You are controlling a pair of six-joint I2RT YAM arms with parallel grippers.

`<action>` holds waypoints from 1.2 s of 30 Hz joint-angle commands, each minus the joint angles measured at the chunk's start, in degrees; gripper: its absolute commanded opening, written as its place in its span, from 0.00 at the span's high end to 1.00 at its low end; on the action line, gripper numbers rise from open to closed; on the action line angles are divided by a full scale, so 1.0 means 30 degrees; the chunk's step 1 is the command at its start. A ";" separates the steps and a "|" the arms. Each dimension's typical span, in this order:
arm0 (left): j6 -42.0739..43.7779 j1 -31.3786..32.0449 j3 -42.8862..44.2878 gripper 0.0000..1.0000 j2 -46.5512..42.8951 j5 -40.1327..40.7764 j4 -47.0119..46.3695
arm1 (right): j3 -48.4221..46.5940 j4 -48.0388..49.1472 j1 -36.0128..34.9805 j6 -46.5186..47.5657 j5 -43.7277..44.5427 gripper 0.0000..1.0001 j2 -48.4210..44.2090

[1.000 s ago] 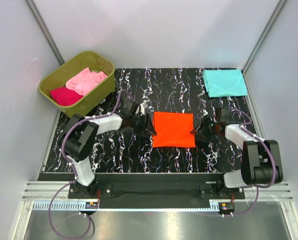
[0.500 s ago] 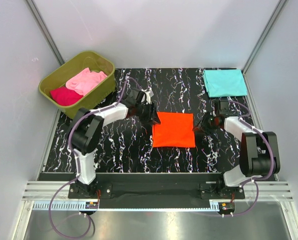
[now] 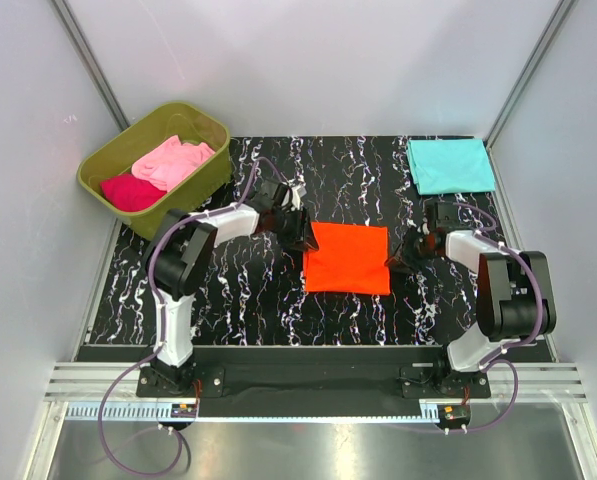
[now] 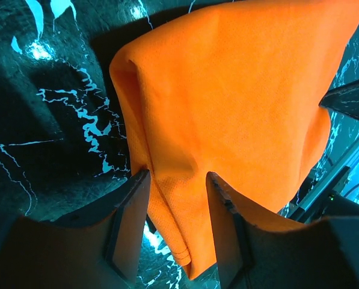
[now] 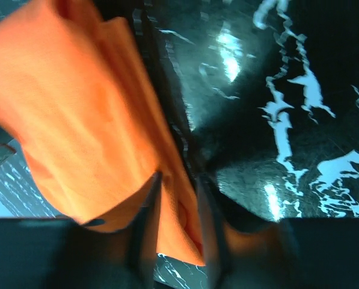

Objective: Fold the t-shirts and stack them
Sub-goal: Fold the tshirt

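A bright orange t-shirt [image 3: 348, 258], folded into a rectangle, lies mid-table. My left gripper [image 3: 300, 235] is at its far-left corner. In the left wrist view the orange t-shirt [image 4: 239, 90] bunches into a thick fold between the jaws of the left gripper [image 4: 176, 180], which are open around it. My right gripper [image 3: 398, 255] is at the shirt's right edge. In its wrist view the right gripper [image 5: 177, 180] straddles the hem of the orange cloth [image 5: 65, 90]. A folded teal t-shirt [image 3: 450, 165] lies at the far right.
An olive-green tub [image 3: 183, 205] at the far left holds a light pink t-shirt [image 3: 171, 160] and a magenta one [image 3: 130, 192]. Grey walls close in the black marbled table [image 3: 248, 300] on three sides.
The left gripper slid from the shirt's left edge up to its far-left corner. The right gripper's jaws narrowed onto the shirt's right edge, and that arm shifted slightly farther away.
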State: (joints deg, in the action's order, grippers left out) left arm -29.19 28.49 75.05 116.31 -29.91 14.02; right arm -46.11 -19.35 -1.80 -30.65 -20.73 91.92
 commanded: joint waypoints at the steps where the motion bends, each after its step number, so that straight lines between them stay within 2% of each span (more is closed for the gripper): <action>1: 0.0385 -0.0181 0.0503 0.52 -0.1034 -0.0985 -0.0513 | -0.1095 0.0562 0.0073 0.1075 -0.0821 0.61 -0.1225; 2: 0.0123 -0.0209 0.0444 0.51 -0.1529 -0.1132 -0.0543 | -0.1270 0.0563 0.0103 0.1571 -0.1723 0.55 -0.1255; 6: -0.0434 -0.0035 -0.0521 0.51 -0.2821 -0.1981 -0.1098 | -0.2148 0.0475 0.0483 0.2365 -0.3194 0.47 -0.0380; 10: -0.0377 0.0492 -0.2102 0.51 -0.4050 -0.1954 -0.1421 | -0.3260 0.0504 0.0484 0.3419 -0.4162 0.43 0.0675; 11: -0.0377 0.0609 -0.2424 0.51 -0.4228 -0.1895 -0.1422 | -0.3583 0.0533 0.1093 0.4001 -0.4715 0.42 0.1056; 16: -0.0758 0.1459 -0.4506 0.51 -0.4641 -0.0930 -0.2271 | -0.5634 0.0300 0.1743 0.5381 -0.7091 0.40 0.3986; 21: -0.0730 0.1724 -0.5531 0.50 -0.3938 0.0881 -0.1836 | -0.6778 -0.0081 0.1919 0.5881 -0.6800 0.38 0.5333; 26: -0.0349 0.1578 -0.5534 0.50 -0.3468 0.3578 -0.0108 | -0.7249 -0.0375 0.1919 0.6204 -0.7093 0.34 0.5922; 32: 0.0119 0.1373 -0.4512 0.49 -0.3586 0.4723 0.0861 | -0.7071 -0.0375 0.1919 0.6410 -0.6918 0.29 0.5893; 34: 0.0295 0.1285 -0.4070 0.49 -0.3235 0.5018 0.1506 | -0.7160 -0.0345 0.1890 0.6321 -0.7499 0.21 0.6098; 36: 0.0530 0.1168 -0.3425 0.49 -0.2855 0.5282 0.2063 | -0.7161 -0.0316 0.1890 0.6234 -0.7359 0.18 0.6245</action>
State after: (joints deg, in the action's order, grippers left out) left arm -30.41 32.97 62.19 105.47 -20.67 15.64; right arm -65.93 -19.99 3.97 -12.80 -40.91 109.80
